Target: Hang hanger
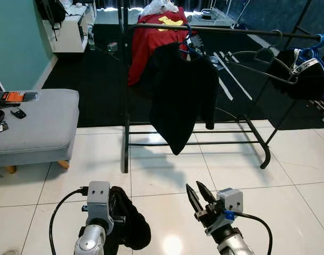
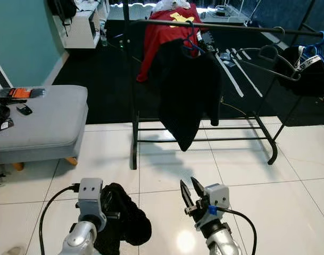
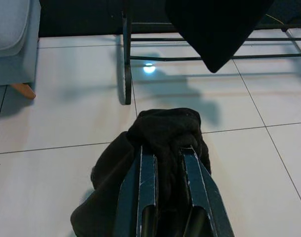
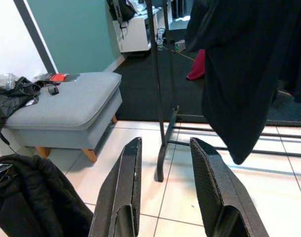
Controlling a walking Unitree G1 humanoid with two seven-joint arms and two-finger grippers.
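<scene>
I'm looking down at a glossy white tile floor (image 1: 289,175) that meets a dark carpet farther back. Low in front of me, my left gripper (image 3: 165,163) has its jaws clamped together on a bundle of soft black cloth (image 1: 131,220), crumpled and shapeless, hanging well above the tiles. My right gripper (image 1: 198,197) is raised beside it, jaws apart and holding nothing, pointing toward the rack.

Beyond the grippers stands one black metal clothes rack (image 1: 125,143), tubular, with its top rail running across my view from left to right. On that rail I count one blue hanger (image 1: 189,47) carrying a black shirt (image 1: 180,95), which droops to a point near the lower bars; its hook sits over the rail and its shoulders lie roughly along the rail. Behind it hangs a red garment (image 1: 148,45) with a yellow patch. Toward the right end are more hangers (image 1: 268,56), grey and blue, crowded together; I can't count them surely.

To my left sits one grey padded ottoman (image 1: 36,125) on wooden feet.
</scene>
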